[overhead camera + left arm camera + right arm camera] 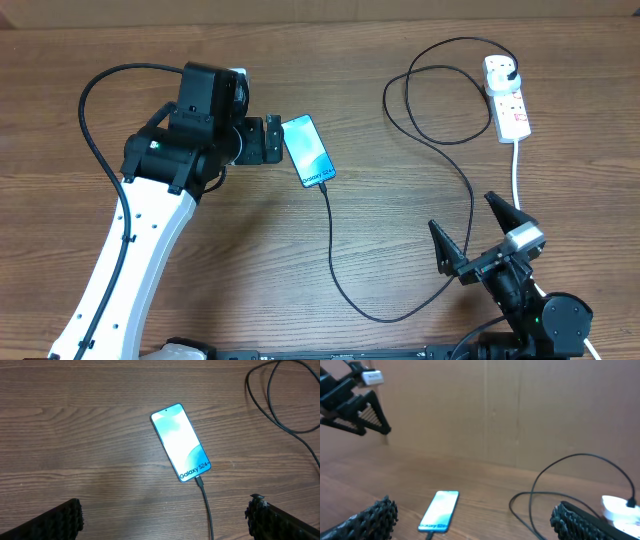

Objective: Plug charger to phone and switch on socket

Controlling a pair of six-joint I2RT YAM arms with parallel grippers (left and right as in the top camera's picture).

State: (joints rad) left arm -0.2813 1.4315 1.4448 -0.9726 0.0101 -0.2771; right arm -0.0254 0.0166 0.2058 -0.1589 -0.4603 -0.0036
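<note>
Overhead view: the left arm (150,160), raised highest above the tabletop (560,180) and so nearest the lens, holds the left gripper (272,140) just beside the upper end of the phone (308,150); its jaws are apart and empty. The phone lies flat with its screen lit. The charger (332,240) runs from the phone's lower edge in a wide loop to its plug (511,72), which sits in the socket (508,100) at the far right. The right gripper (470,225) waits near the front edge, well apart from the socket, its jaws likewise spread and empty; it is judged the better placed arm for the switch. Left wrist view: between the parted jaws the phone lies aslant, and the connector tip (199,480) appears seated in its bottom edge, so the plugging step is judged complete. Right wrist view: the parted jaws frame the phone at the left and the socket at the lower right, before a cardboard wall (520,410). The socket's red switch is too blurred to read, so whether it is on cannot be told; pressing it is judged the step remaining.
</note>
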